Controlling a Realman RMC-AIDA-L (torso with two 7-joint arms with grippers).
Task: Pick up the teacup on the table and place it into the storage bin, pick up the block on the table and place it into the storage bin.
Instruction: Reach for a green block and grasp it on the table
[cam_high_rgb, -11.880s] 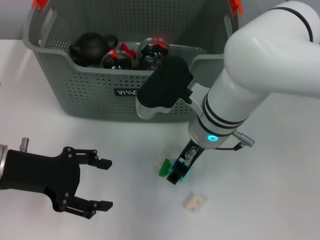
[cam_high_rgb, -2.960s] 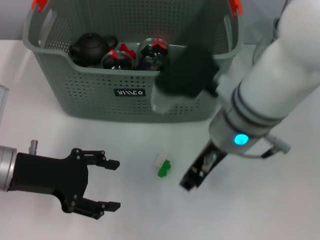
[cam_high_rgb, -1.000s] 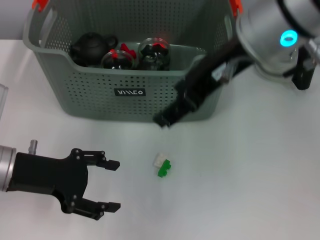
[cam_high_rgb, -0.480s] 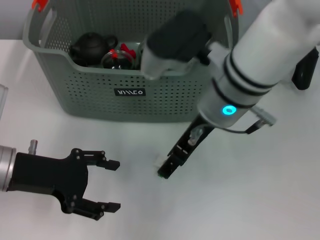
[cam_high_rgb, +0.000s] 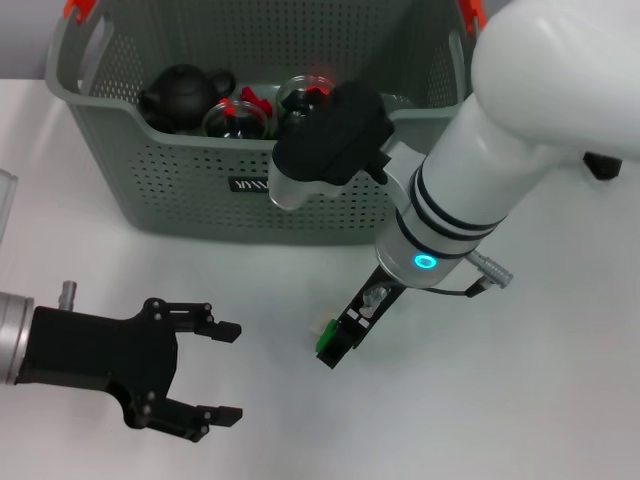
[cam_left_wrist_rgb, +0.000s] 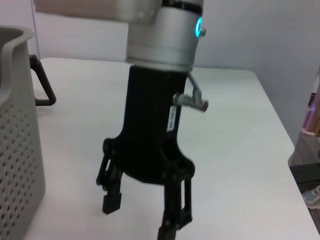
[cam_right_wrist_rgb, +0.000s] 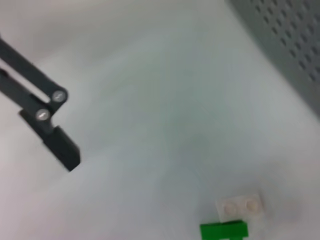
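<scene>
The block is a small green piece (cam_high_rgb: 324, 336) joined to a pale one, lying on the white table in front of the storage bin (cam_high_rgb: 200, 200). In the right wrist view the green piece (cam_right_wrist_rgb: 224, 231) and the pale piece (cam_right_wrist_rgb: 239, 206) sit side by side. My right gripper (cam_high_rgb: 338, 348) hangs straight down right beside the block. The left wrist view shows the right gripper (cam_left_wrist_rgb: 142, 217) open, with nothing between its fingers. Two glass teacups (cam_high_rgb: 235, 120) lie inside the bin. My left gripper (cam_high_rgb: 230, 372) stands open low over the table at the front left.
A black teapot (cam_high_rgb: 180, 90) lies in the bin beside the glass cups. The bin wall shows in the left wrist view (cam_left_wrist_rgb: 15, 125) and the right wrist view (cam_right_wrist_rgb: 285, 45). A pale translucent thing (cam_high_rgb: 5, 200) is cut off by the head view's left edge.
The right arm swung from beside the bin down to the block and is still moving with its fingers next to it. The left arm has stayed put.
</scene>
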